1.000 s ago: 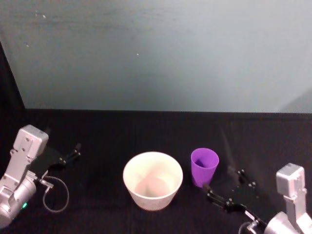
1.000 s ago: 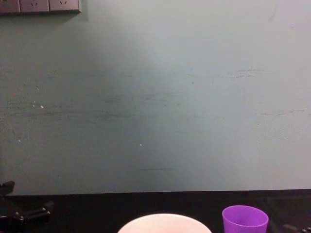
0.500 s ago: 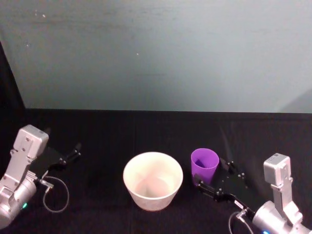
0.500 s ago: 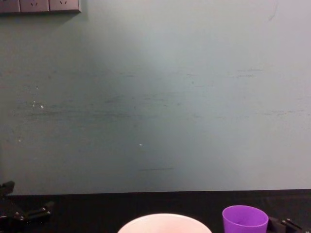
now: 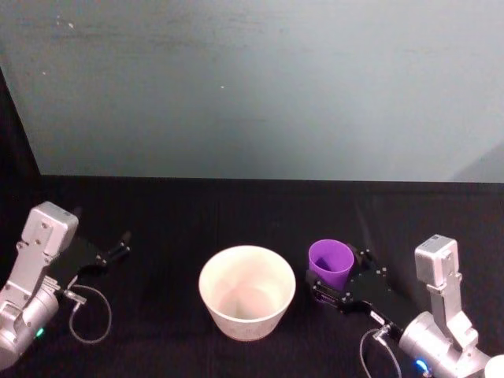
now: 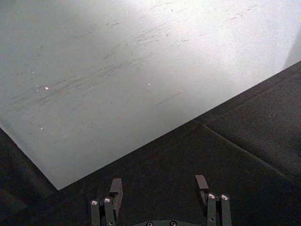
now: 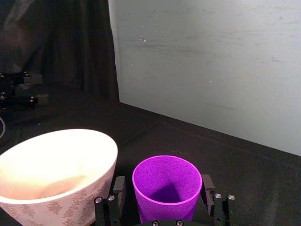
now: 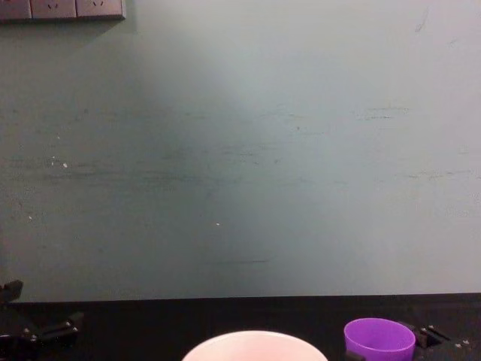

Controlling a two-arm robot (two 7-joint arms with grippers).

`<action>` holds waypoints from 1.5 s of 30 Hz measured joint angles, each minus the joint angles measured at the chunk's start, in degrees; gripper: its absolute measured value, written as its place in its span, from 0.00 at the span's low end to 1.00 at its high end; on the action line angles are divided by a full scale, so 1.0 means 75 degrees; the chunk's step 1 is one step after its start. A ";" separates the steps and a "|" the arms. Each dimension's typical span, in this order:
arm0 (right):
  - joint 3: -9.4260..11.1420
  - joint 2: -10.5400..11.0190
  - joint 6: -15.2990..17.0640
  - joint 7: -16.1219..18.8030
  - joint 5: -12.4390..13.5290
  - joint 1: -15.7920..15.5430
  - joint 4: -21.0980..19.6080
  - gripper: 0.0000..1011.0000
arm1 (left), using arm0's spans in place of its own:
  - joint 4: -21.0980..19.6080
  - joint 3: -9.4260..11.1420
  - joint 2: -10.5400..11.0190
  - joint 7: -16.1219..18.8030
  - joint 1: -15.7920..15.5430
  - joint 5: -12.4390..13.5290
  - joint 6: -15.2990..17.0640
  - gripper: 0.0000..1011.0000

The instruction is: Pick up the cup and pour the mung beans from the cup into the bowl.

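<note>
The purple cup (image 5: 331, 262) stands upright on the black table, just right of the pale bowl (image 5: 206, 280). My right gripper (image 5: 337, 272) is open and straddles the cup, one finger on each side. In the right wrist view the cup (image 7: 164, 184) sits between the fingers (image 7: 118, 187) with small gaps, beside the bowl (image 7: 70, 135). The cup's inside shows purple; the mung beans are out of view. From the chest, the cup (image 8: 379, 340) and the bowl's rim (image 8: 254, 338) sit at the lower edge. My left gripper (image 5: 120, 246) rests open at the far left, with nothing between its fingers (image 6: 116, 187).
A black cloth covers the table (image 5: 236, 213), backed by a grey-green wall (image 5: 252, 87). A cable loop (image 5: 90, 315) hangs beside the left arm. A dark curtain (image 7: 56, 47) hangs beyond the bowl in the right wrist view.
My right gripper has moved forward and to the left, from short of the cup to straddling it. The cup, bowl and left arm have not moved.
</note>
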 joint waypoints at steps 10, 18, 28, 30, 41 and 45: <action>0.0064 -0.0104 0.0012 0.0111 -0.0043 0.0025 0.0099 0.99 | 0.0000 0.0000 0.0000 0.0000 0.0000 0.0000 0.0000 0.99; 0.0055 -0.0089 0.0012 0.0105 -0.0040 0.0019 0.0079 0.99 | 0.0000 0.0000 0.0000 0.0000 0.0000 0.0001 0.0000 0.99; 0.0047 -0.0079 0.0018 0.0084 -0.0037 0.0012 0.0064 0.96 | 0.0000 0.0000 0.0000 0.0000 0.0000 0.0000 0.0000 0.99; 0.0045 -0.0078 0.0018 0.0082 -0.0036 0.0011 0.0063 0.91 | 0.0000 0.0000 0.0000 0.0000 0.0000 0.0000 0.0000 0.99; 0.0044 -0.0071 0.0019 0.0075 -0.0032 0.0008 0.0054 0.75 | 0.0000 0.0000 0.0001 0.0000 0.0000 0.0000 0.0000 0.99; 0.0044 -0.0069 0.0019 0.0072 -0.0030 0.0008 0.0054 0.73 | 0.0000 0.0000 0.0000 0.0000 0.0000 0.0000 0.0000 0.99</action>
